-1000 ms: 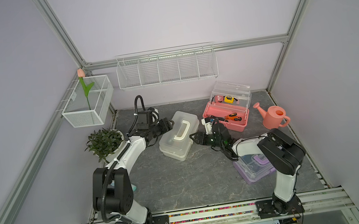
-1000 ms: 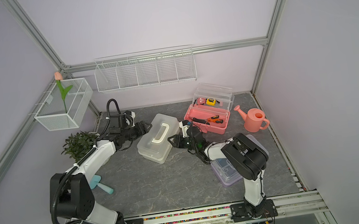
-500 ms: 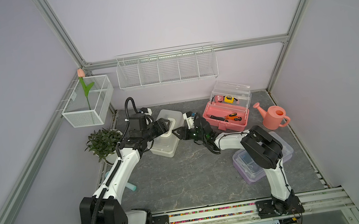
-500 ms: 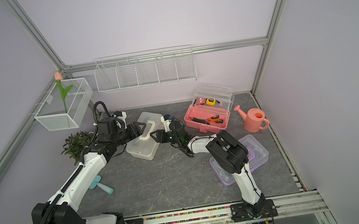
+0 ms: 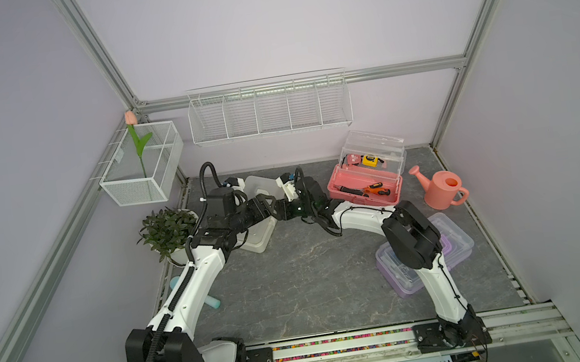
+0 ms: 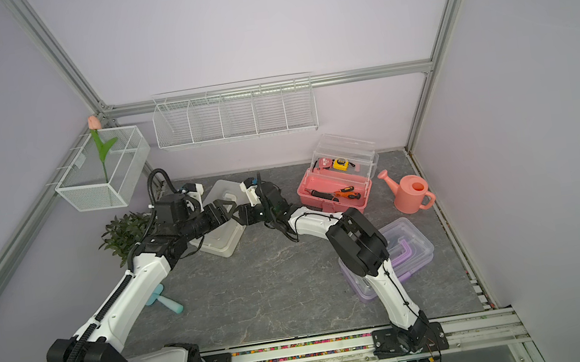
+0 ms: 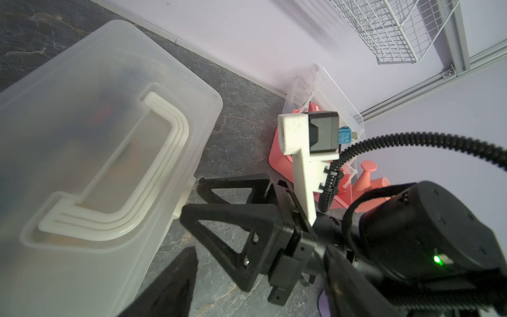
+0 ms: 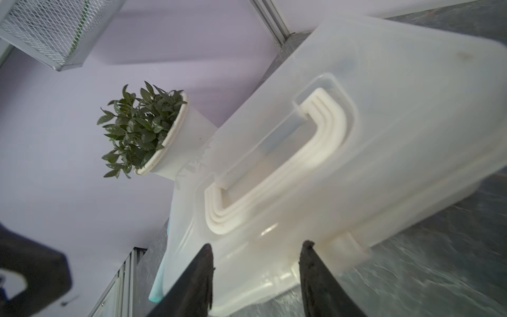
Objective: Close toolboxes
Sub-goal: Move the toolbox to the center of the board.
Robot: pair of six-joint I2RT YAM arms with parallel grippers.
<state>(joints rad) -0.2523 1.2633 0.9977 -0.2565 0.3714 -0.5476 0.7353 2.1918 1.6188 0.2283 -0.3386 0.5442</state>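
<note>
The white toolbox [image 7: 96, 131] is lying lidded, its handle folded flat, at the tabletop's [image 5: 313, 281] rear left. The pink toolbox [image 5: 363, 197] is gaping open and the purple toolbox [image 5: 455, 247] is sitting shut. The left hand [image 5: 270, 207] is hovering released at the white one while the right hand is shifting it.

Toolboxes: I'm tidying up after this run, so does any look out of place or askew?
The pink toolbox stands with its clear lid raised and tools exposed. The white toolbox sits skewed beside the plant. The purple toolbox looks shut.

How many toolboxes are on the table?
3. White toolbox back left beside the plant; pink toolbox back right, lid up; purple toolbox front right, partly behind the right arm.
</note>
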